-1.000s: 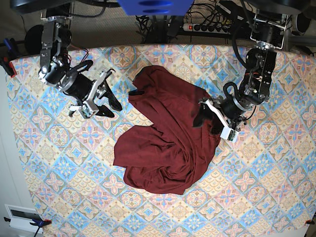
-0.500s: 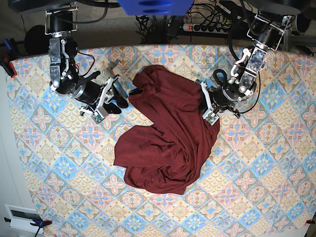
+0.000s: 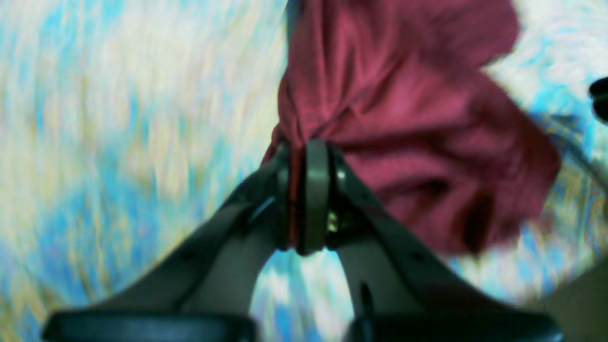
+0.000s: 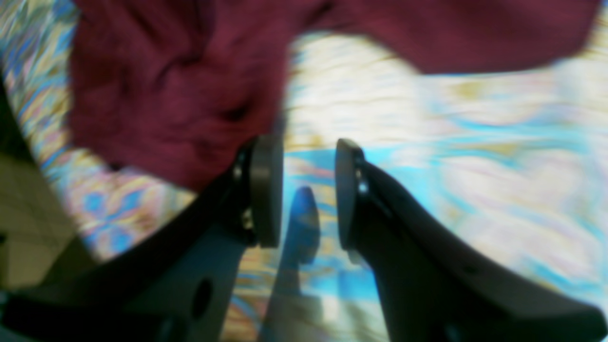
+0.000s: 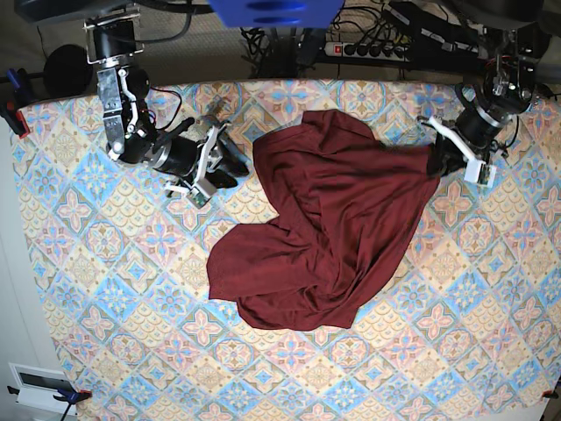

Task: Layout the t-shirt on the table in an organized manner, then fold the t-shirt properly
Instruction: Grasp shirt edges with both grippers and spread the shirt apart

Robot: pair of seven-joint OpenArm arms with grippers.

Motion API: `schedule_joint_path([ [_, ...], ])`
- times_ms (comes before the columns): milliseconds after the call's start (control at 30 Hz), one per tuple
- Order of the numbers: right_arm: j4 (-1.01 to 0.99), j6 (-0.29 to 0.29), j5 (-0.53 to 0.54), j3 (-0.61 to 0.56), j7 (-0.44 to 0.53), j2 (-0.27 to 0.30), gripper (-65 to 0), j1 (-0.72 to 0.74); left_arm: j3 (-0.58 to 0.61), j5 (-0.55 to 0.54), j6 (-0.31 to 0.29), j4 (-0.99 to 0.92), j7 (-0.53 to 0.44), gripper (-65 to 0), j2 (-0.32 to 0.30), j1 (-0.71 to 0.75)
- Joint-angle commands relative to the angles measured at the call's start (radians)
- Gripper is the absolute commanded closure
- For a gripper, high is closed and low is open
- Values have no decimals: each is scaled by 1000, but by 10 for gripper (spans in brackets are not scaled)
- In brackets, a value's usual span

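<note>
While the left claw (image 3: 304, 194) pinches the dark maroon knit t-shirt (image 5: 329, 219), right claw (image 4: 301, 190) gapes beside it, empty; thin hold may slip under pull.

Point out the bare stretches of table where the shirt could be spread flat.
The table is bare along the whole near edge below the t-shirt, and down both sides. It is crowded at the far edge: the left gripper pinches the shirt there, and the right gripper hovers open beside it.

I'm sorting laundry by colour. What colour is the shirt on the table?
Plain dark maroon shirt, no print; the base view shows it best.
</note>
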Motion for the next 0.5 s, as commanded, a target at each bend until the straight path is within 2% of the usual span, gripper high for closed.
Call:
schedule_joint_path([
  [0,17,3,23,-7,29,10,-178,15,-19,-19,-1,19,-41,0,-33,12],
  [200,2,3,0,-55,29,4,-187,17,-65,12,-1,4,-42,0,-43,106],
  [300,-4,3,-99,-83,24,-44,-227,47,-60,39,-1,4,-42,0,-42,110],
  [367,-4,3,-180,-107,24,-50,-255,73,-60,48,-1,4,-42,0,-23,110],
  [467,-3,3,-255,-150,24,-93,-272,79,-60,70,-1,4,-42,0,0,110],
])
